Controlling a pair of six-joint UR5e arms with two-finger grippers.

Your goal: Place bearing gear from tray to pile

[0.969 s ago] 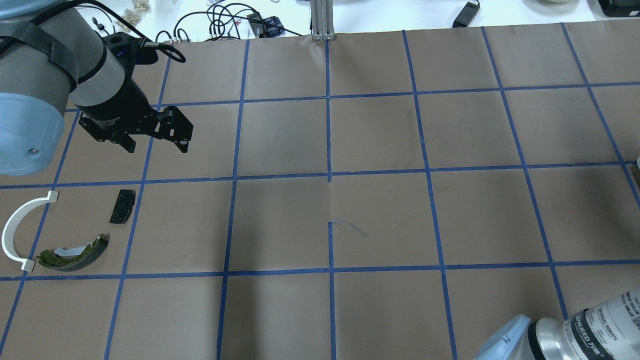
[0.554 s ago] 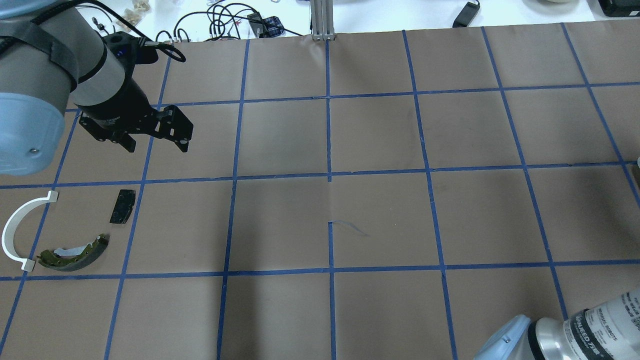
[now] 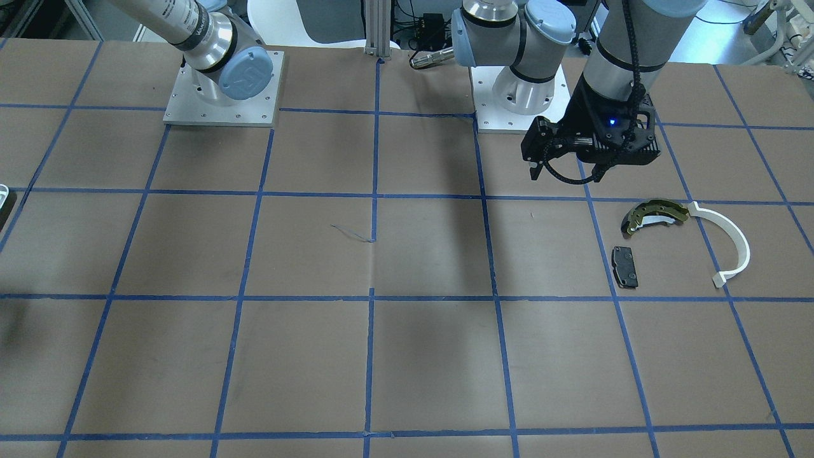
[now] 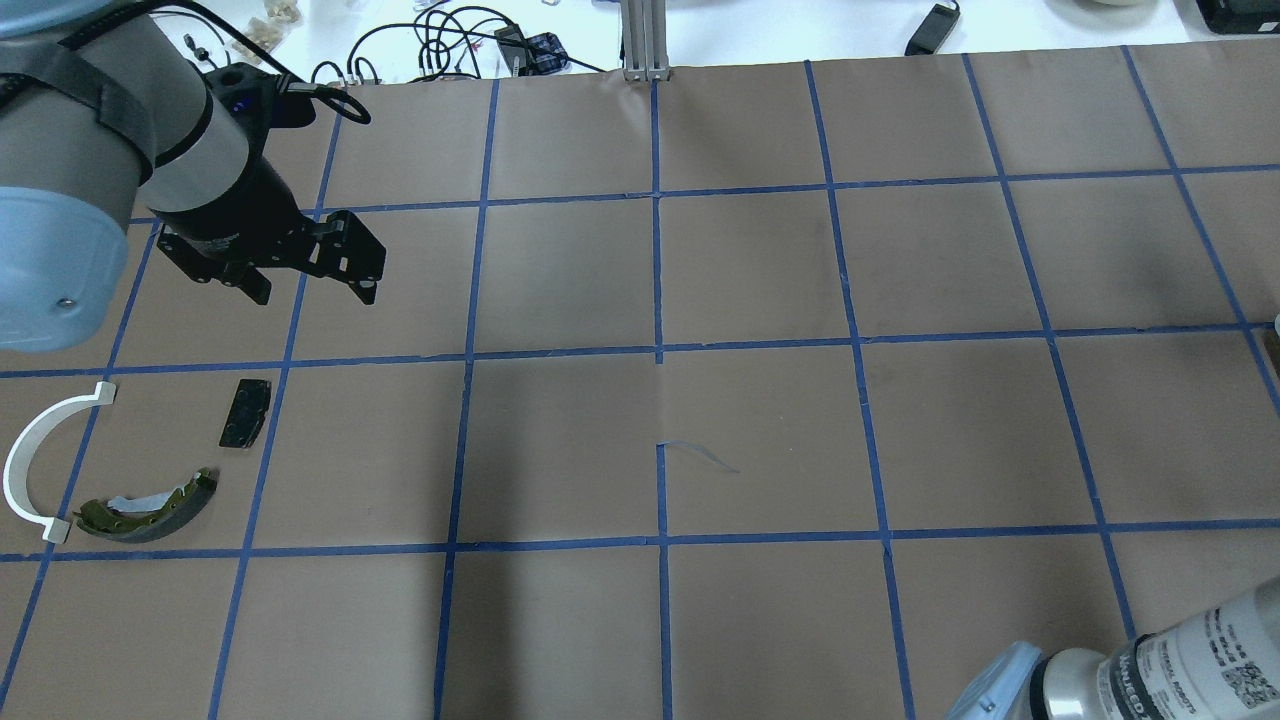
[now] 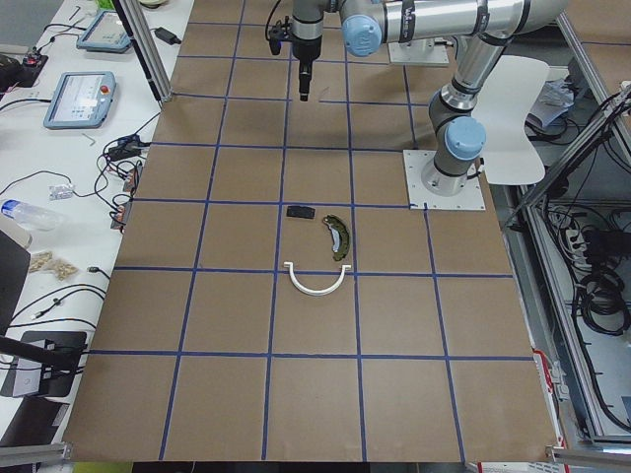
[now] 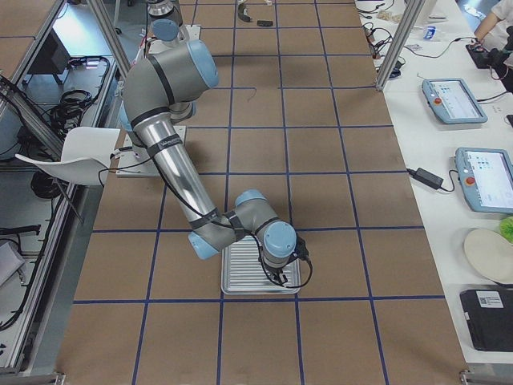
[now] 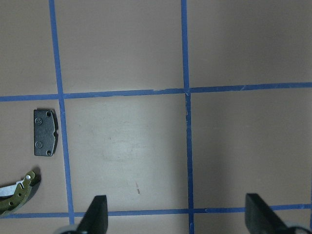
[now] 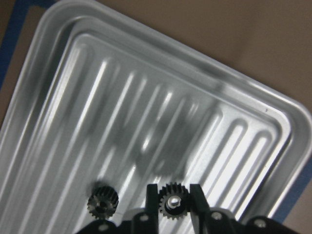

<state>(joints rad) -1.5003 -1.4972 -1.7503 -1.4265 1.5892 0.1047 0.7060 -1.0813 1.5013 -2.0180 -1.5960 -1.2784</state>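
Note:
In the right wrist view, my right gripper (image 8: 174,204) is shut on a small dark bearing gear (image 8: 174,206) just above the ribbed metal tray (image 8: 146,87). A second gear (image 8: 103,203) lies on the tray to its left. The pile lies by the table's left end: an olive brake shoe (image 4: 150,505), a white arc (image 4: 25,450) and a dark pad (image 4: 245,412). My left gripper (image 4: 315,290) hangs open and empty above the table, just beyond the pile. Its wrist view shows the pad (image 7: 46,139) and the shoe's tip (image 7: 14,192).
The tray (image 6: 240,277) sits at the table's right end under the right arm. Brown paper with blue tape lines covers the table (image 4: 760,430). Cables (image 4: 440,45) and tablets (image 6: 453,96) lie on the white bench beyond the far edge.
In the overhead view the right arm's wrist section at the bottom right has shifted down and to the left. The left arm has barely moved and the pile is unchanged.

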